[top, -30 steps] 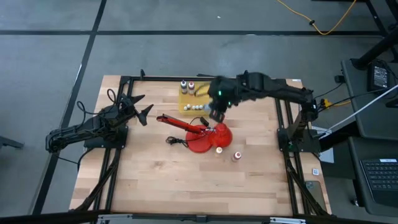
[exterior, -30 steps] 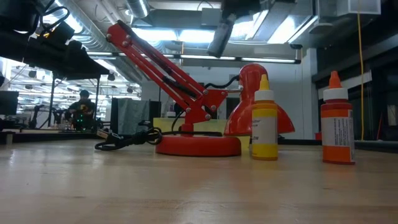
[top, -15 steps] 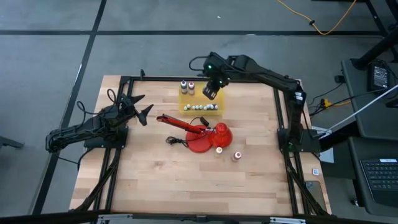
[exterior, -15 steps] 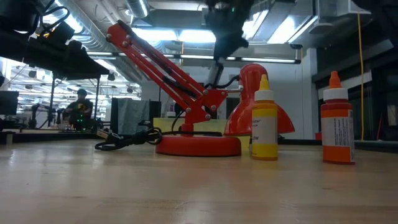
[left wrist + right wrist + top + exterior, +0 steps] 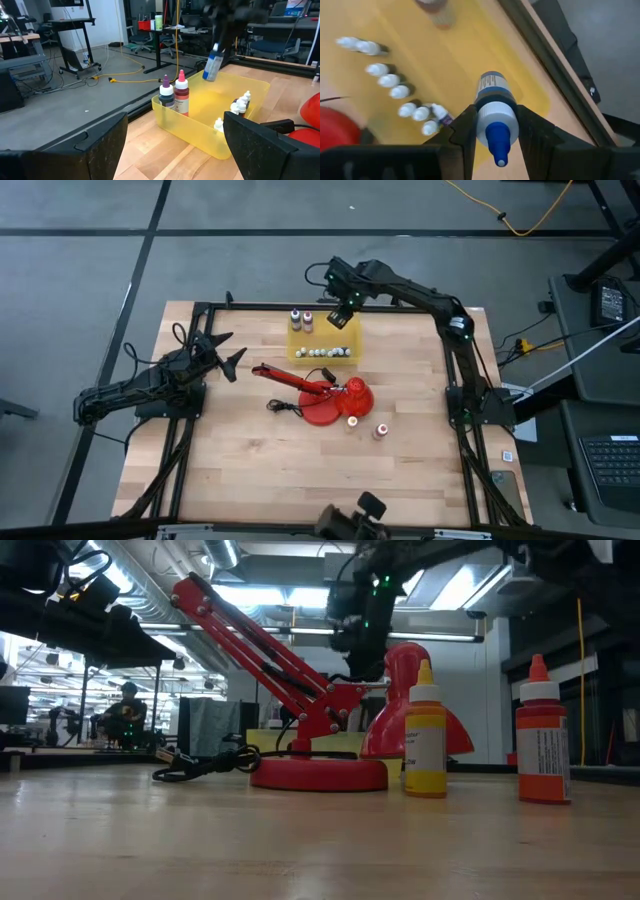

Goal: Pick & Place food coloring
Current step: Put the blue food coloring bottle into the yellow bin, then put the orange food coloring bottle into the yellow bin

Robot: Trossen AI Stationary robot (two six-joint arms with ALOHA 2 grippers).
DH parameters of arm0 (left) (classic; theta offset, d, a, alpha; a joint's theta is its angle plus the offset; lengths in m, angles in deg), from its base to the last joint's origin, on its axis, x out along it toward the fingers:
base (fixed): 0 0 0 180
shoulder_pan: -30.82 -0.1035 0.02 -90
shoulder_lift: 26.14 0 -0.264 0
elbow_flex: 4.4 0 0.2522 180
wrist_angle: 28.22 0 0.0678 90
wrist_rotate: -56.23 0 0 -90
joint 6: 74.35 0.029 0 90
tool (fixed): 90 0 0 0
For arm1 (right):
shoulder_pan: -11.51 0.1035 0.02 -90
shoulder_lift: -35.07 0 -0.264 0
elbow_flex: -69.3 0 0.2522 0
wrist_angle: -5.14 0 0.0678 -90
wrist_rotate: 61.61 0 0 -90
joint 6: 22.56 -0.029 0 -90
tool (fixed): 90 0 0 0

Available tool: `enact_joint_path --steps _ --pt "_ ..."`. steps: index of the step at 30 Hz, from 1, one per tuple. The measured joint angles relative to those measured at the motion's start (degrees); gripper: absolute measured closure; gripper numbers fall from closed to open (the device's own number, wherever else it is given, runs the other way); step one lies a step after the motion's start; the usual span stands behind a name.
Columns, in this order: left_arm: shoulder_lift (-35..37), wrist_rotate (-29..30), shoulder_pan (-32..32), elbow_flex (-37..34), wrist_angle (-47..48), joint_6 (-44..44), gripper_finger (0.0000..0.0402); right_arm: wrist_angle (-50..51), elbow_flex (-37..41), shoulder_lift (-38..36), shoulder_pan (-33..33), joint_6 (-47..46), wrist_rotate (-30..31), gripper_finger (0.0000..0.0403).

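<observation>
Left tool (image 5: 222,352), left of frame: parked over the tabletop (image 5: 250,450), jaws wide, empty, clear of the work. Right tool (image 5: 340,315), upper centre: clamped on the blue bottle (image 5: 492,117), hanging tilted above the yellow tray (image 5: 345,340) for placing.

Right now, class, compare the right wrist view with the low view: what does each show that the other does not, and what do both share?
Only the right wrist view shows the blue bottle clamped in the right gripper, above the yellow tray with its row of white caps. Only the low view shows the yellow bottle and orange bottle standing on the table beside the red lamp. Both share a part of that lamp.
</observation>
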Motion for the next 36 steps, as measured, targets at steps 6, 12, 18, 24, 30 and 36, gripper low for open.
enact_joint_path --steps 6,12,18,24,30,36 --pt "0.0 0.0 0.0 0.0 0.0 0.0 0.0083 0.1 0.0 3.4 -1.7 0.4 -1.6 0.0282" --pt "0.0 0.0 0.0 0.0 0.0 0.0 0.0083 0.2 0.0 6.0 -3.5 1.6 -1.5 0.0279" --pt "0.0 0.0 0.0 0.0 0.0 0.0 0.0083 0.5 0.0 7.3 -4.5 2.0 -1.5 0.0277" --pt "0.0 0.0 0.0 0.0 0.0 0.0 0.0083 2.0 0.0 7.5 -4.6 3.1 -1.5 0.0265" --pt "0.0 0.0 0.0 0.0 0.0 0.0 0.0083 1.8 0.0 7.5 -4.6 3.0 -0.9 0.0228" --pt "0.0 0.0 0.0 0.0 0.0 0.0 0.0083 1.3 0.0 7.5 -4.6 3.0 0.5 0.0191"
